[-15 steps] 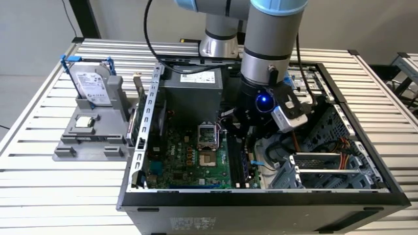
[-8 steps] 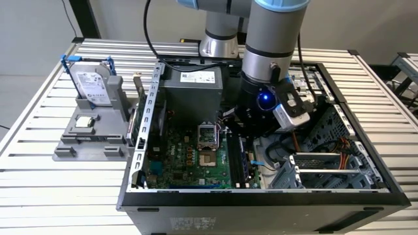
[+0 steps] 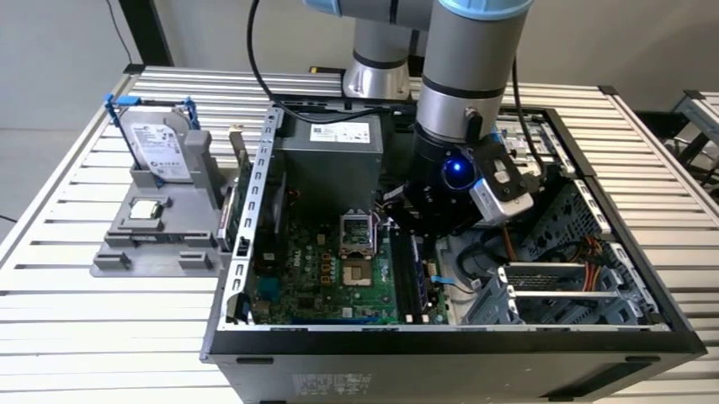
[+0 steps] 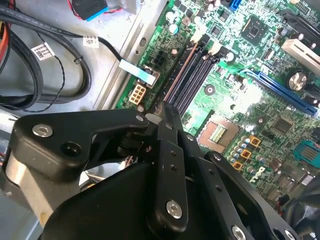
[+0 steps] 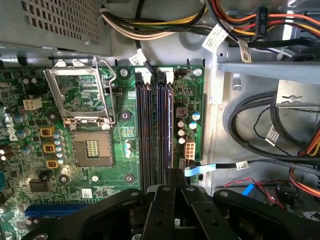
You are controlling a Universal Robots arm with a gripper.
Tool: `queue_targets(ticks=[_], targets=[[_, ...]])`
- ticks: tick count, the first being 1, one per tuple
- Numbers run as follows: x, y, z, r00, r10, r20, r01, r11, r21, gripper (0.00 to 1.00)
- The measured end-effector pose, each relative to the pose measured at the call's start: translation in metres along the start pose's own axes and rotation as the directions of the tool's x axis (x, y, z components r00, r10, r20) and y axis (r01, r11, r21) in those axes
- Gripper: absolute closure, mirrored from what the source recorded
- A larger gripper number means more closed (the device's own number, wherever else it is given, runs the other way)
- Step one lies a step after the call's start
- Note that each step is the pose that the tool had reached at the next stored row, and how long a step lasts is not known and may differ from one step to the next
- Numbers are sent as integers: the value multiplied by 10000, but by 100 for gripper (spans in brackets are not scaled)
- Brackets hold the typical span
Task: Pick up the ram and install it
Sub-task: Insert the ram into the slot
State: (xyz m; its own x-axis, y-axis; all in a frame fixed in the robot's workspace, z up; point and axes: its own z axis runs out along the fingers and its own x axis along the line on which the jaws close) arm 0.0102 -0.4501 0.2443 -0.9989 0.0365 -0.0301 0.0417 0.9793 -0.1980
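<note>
A long narrow greenish board stands on edge outside the open computer case, between the grey holder [image 3: 157,244] and the case's side wall. My gripper [image 3: 410,231] is down inside the case over the green motherboard [image 5: 125,135]. Both wrist views show its black fingers [image 5: 175,175] drawn together, with nothing seen between them. The fingertips [image 4: 165,110] hover at one end of the dark memory slots [image 5: 155,125], beside a small white connector [image 5: 189,150]. The ram stands in one of the slots.
The open processor socket [image 5: 92,150] lies beside the slots. Cable bundles [image 5: 260,130] and a drive cage [image 3: 561,286] crowd the case on the exterior view's right. The holder carries a hard drive with blue handles [image 3: 157,147] and a small silver chip [image 3: 143,210].
</note>
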Motion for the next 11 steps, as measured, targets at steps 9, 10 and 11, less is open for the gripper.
queue_targets(ticks=[9, 10, 11], targets=[[-1, -7, 2, 10000, -5, -77, 2, 9993, -380, 100], [-1, -7, 2, 9999, -12, -126, 5, 9985, -556, 100], [-2, -7, 2, 9998, -20, -181, 6, 9973, -738, 100]])
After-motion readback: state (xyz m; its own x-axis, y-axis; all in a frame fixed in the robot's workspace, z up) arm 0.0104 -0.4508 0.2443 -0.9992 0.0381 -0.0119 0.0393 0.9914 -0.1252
